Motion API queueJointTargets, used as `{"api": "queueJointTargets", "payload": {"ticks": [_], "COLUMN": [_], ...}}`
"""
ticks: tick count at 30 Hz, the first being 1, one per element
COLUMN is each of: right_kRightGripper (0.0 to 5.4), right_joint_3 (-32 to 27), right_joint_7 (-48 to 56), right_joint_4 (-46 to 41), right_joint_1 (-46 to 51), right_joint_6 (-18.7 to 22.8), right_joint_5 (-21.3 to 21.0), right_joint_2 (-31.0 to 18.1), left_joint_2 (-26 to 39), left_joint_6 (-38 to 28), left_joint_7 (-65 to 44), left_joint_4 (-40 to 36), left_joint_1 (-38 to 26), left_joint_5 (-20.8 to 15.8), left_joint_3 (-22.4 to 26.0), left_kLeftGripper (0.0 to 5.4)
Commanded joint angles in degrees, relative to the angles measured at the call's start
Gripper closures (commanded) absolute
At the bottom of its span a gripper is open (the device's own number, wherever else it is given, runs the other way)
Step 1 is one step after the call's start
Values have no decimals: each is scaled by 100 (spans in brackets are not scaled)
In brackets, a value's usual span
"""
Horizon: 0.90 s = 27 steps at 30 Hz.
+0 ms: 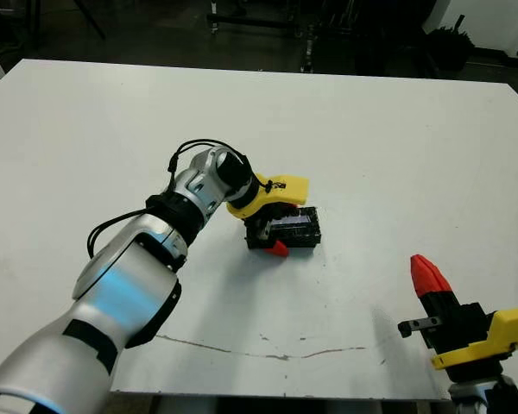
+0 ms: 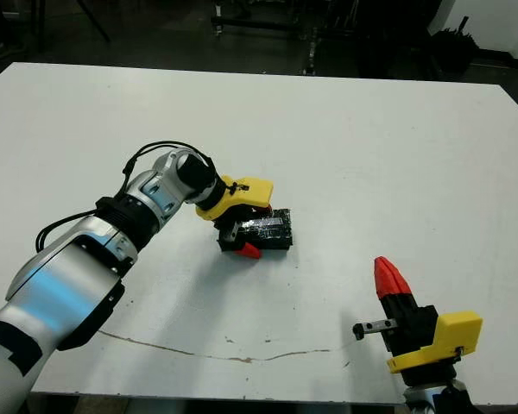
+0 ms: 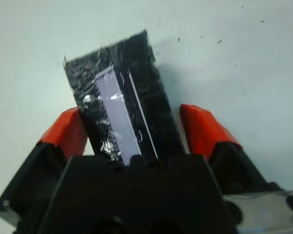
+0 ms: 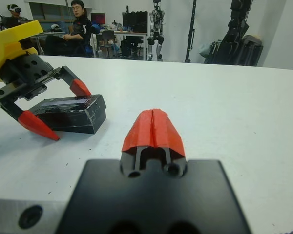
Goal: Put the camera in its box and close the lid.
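Head views are dominated by a white table [image 1: 371, 129], with the box [image 1: 299, 231] seen just left of centre, closed under its glossy lid [image 2: 266, 225]. The left tool [image 1: 274, 235] is held over the box's left end, one red tip showing at the box's lower left corner. The left arm [image 1: 138, 267] runs in from the lower left of the frame. The right tool [image 2: 388, 280] is seen at the lower right, well apart from the box, its red fingers pressed together into one point, nothing held. A thin dark scratch [image 1: 268, 352] is seen along the table's lower part. The camera cannot be seen in either head view.

Left wrist view: the lid's silvery strip and speckled black top are seen at centre, with the left tool's red fingers [image 3: 66, 131] spread on either side of the box; contact cannot be told.

Right wrist view: the right tool's fingers are seen closed together at centre. At the left of the frame, the left tool is spread around the box's end. People [image 4: 80, 22] are seated beyond the table at the upper left.
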Motion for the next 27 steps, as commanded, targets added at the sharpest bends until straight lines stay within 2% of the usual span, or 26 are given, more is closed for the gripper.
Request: {"api": "queueJointTargets", "payload": {"ticks": [1,8,12,22,27], "right_kRightGripper": [540,540,540,540,540], "right_joint_3": [-8,-11,-21,-32,-45], "right_joint_7": [-46,-24,-10,55,63], "right_joint_4": [-27,3,5,37,66], "right_joint_1": [-41,-48,-28,2,-9], "right_joint_6": [81,38,45,-8,-49], "right_joint_5": [-1,-22,6,36,-10], "right_joint_2": [-52,-58,-59,-79,-97], "left_joint_2": [-43,-36,-76,-167,-273], "left_joint_6": [-11,-74,169,44,498], "left_joint_7": [12,246,321,478,382], "left_joint_4": [132,133,148,156,204], "left_joint_1": [351,436,497,905,985], "left_joint_5": [242,222,-17,-626,-1036], "left_joint_3": [-192,-153,100,776,1194], "left_kLeftGripper": [1,1,1,1,1]}}
